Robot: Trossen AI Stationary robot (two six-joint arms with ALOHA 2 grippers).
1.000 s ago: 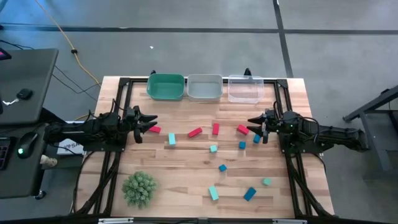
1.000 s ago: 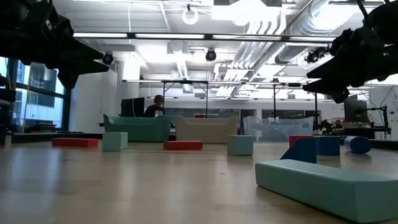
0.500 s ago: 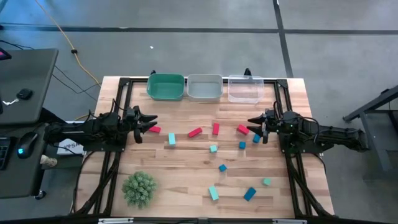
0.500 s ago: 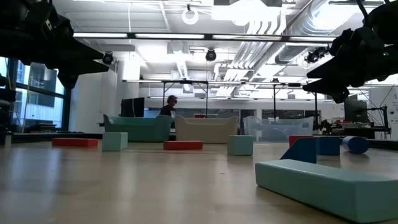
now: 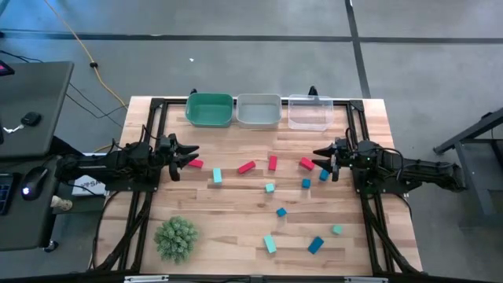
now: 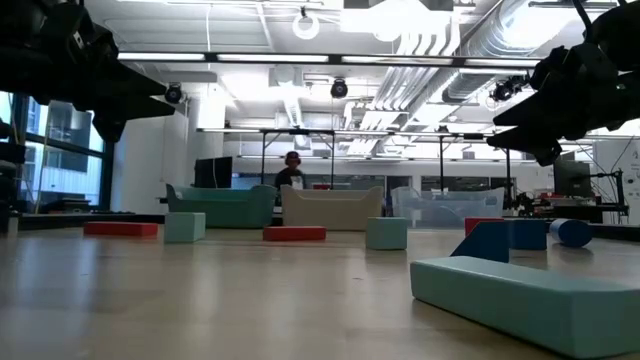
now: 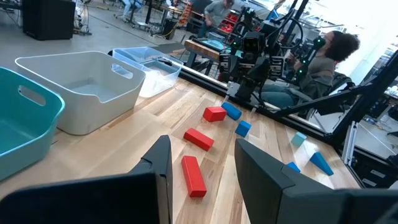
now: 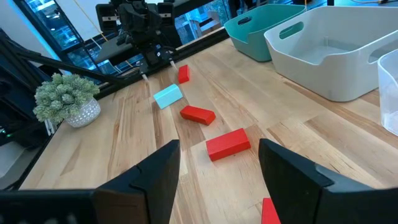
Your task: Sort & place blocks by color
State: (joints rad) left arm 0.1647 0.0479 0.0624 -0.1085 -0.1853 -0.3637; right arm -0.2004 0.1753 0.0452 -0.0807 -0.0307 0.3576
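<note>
Left side of the table (image 5: 236, 228): the left claw (image 5: 189, 156) hangs above the surface with its fingers apart and nothing between them. A red block (image 5: 196, 163) lies just beside its tips, and a light teal block (image 5: 217, 176) sits a little further in. A green spiky plant ball (image 5: 175, 237) stands near the front left corner, well apart from the work.

Centre: the blocks lie scattered and unsorted. Two red bars (image 5: 246, 167) and (image 5: 273, 162) rest mid-table, with small teal and blue cubes (image 5: 280, 212) towards the front, and a teal bar (image 5: 269, 244) and a blue bar (image 5: 316, 244) nearest the front edge.

Right side: the right claw (image 5: 321, 159) hovers with its fingers wide apart, holding nothing. A red block (image 5: 306, 163) and a blue cube (image 5: 324, 175) lie just beside it.

Step in hand, as judged: no block is lifted, so sorting has not visibly begun and both arms are poised to make a first pick. The next move calls for one claw to descend over its nearest red block, straddle it squarely, close, and carry it to a bin.

Containers, along the far edge: a green bin (image 5: 209, 110), a white bin (image 5: 258, 111) and a clear bin (image 5: 309, 112), side by side. The white bin shows empty in the wrist views, and no block is visible in the other two.
</note>
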